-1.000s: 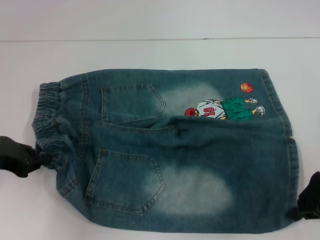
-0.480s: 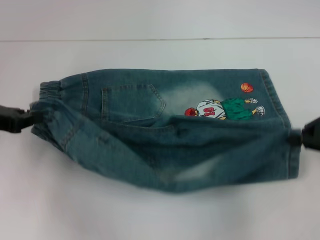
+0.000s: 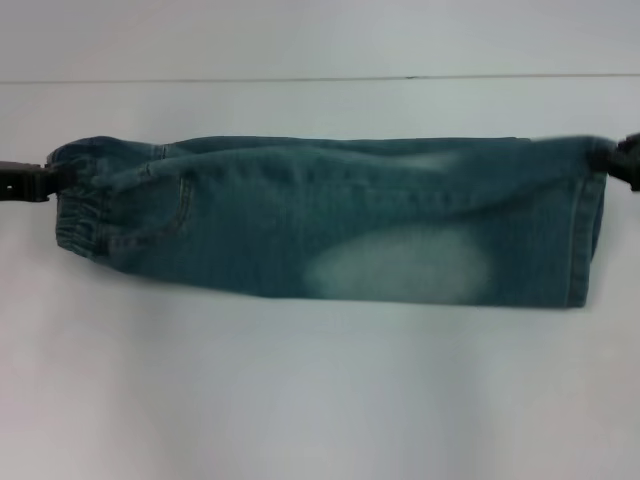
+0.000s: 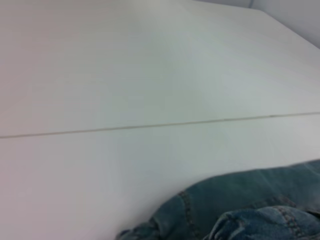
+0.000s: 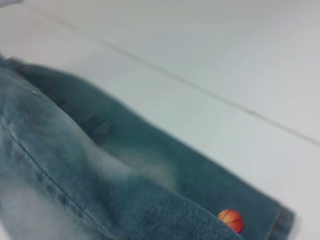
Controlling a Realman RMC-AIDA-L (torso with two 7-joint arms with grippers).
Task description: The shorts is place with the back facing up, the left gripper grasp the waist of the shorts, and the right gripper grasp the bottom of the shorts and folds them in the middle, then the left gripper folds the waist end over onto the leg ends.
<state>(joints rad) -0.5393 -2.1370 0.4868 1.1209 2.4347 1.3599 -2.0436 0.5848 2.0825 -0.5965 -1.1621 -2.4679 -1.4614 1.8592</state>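
Observation:
The shorts [image 3: 330, 235] lie folded lengthwise into a narrow denim band across the white table, a pale washed patch facing up. My left gripper [image 3: 40, 180] is at the left edge, shut on the gathered waist [image 3: 80, 200] at its far corner. At the right edge my right gripper [image 3: 622, 160] is shut on the far corner of the bottom of the shorts [image 3: 590, 230]. The left wrist view shows only bunched denim [image 4: 250, 210] against the table. In the right wrist view the denim [image 5: 100, 170] fills the lower left of the frame, with the embroidered orange basketball [image 5: 230, 219] peeking out under the folded layer.
A thin seam line [image 3: 300, 78] runs across the white table [image 3: 320, 400] behind the shorts.
Both grippers carried the near edge of the shorts up and away, over the far half. The back pockets and the cartoon figure are now covered and the shorts are half as wide.

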